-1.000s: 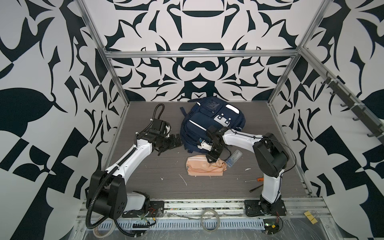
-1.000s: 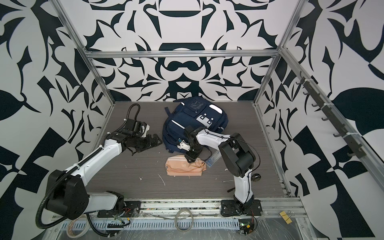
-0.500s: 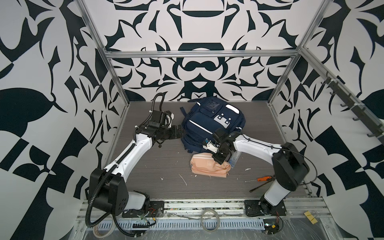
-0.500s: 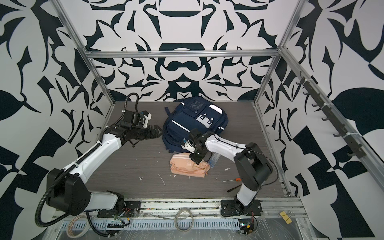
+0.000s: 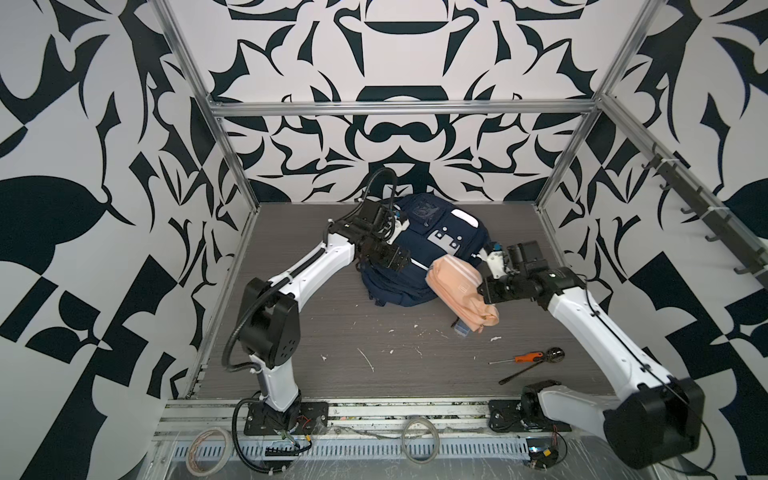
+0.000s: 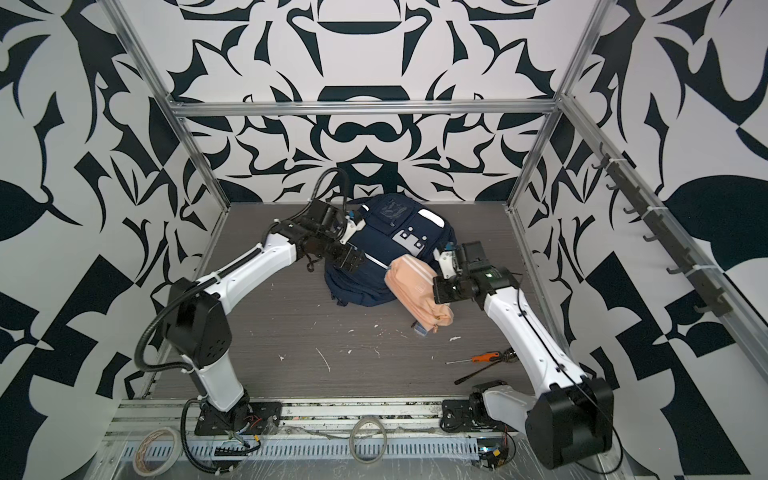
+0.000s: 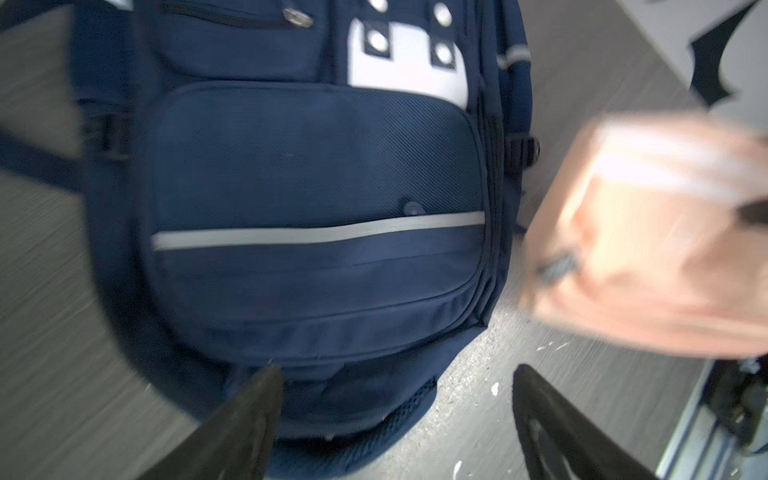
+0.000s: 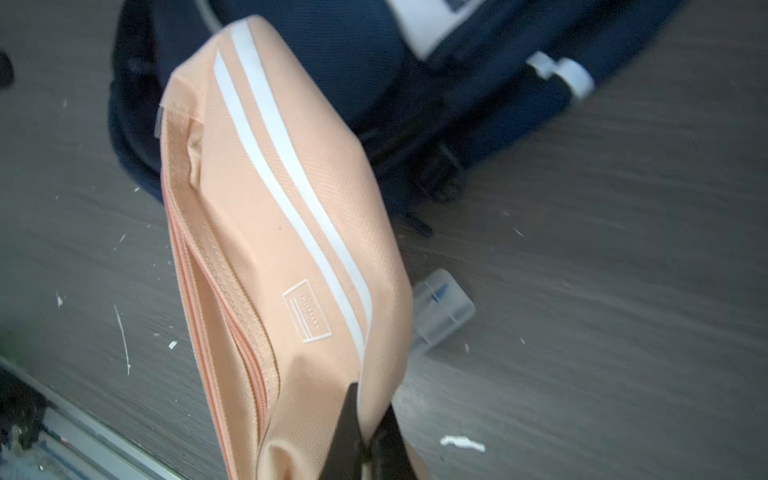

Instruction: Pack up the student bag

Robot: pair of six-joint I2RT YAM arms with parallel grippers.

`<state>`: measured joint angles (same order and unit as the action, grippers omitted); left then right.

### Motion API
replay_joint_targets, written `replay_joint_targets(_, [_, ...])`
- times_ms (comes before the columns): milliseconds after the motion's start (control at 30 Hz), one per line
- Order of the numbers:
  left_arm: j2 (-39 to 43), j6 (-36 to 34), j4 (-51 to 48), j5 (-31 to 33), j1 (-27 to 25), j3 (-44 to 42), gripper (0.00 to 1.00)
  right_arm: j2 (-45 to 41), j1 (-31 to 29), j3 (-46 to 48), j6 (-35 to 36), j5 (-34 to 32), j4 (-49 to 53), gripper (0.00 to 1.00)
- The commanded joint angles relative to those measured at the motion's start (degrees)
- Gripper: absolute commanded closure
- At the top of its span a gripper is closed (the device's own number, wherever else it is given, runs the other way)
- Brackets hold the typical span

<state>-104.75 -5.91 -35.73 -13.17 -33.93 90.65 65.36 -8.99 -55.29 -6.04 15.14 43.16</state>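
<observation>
**Navy bag at the back edge, peach pouch pinched on the right**

Grey wood-grain covers the worktop (image 5: 332, 324), which carries everything here. The bag (image 5: 419, 237) lies flat on it at the middle of the back edge, front side up. Its grey-white studded patch and a white stripe across the lower pocket show plainly in the left wrist view. No zip of the bag (image 7: 316, 174) shows undone in that view.

The left gripper (image 5: 397, 264) hovers over the bag's left side with its fingers spread wide and nothing between them. In the left wrist view one finger (image 7: 249, 415) hangs over the bag's bottom end and the other over bare worktop. Whether either touches the fabric I cannot tell.

The right gripper (image 8: 370, 419) is clamped tight on a fold of the pouch (image 8: 291, 208) near one end. In both top views the pouch (image 5: 457, 278) overlaps the bag's right side; whether it rests there I cannot tell.

A clear case (image 8: 444, 307) lies on the worktop just beside the pouch. An orange-handled screwdriver (image 5: 523, 358) lies towards the front right corner, well apart from the bag. White scraps (image 5: 368, 359) dot the front half.
</observation>
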Motion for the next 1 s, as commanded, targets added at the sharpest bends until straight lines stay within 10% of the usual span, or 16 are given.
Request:
replay_joint_targets(0, [-4.7, -8.3, -5.0, 1.1, -2.4, 3.6, 0.1, -4.5, 7.0, 0.0, -7.4, -2.7, 5.5, 1.0])
replay_joint_targets(600, [-16.3, -14.6, 9.1, 21.8, -8.4, 1.9, 0.07, -10.2, 10.9, -7.8, -14.8, -9.7, 14.2, 1.0])
replay_joint_targets(800, [-18.2, -15.1, 13.0, 25.8, -8.1, 3.9, 0.33, -9.9, 11.3, -10.0, -12.8, -10.7, 16.2, 1.0])
replay_joint_targets(967, [-18.6, -14.5, 11.9, 23.9, -8.2, 6.5, 0.81, -10.2, 11.6, -10.0, -12.5, -10.7, 16.5, 1.0])
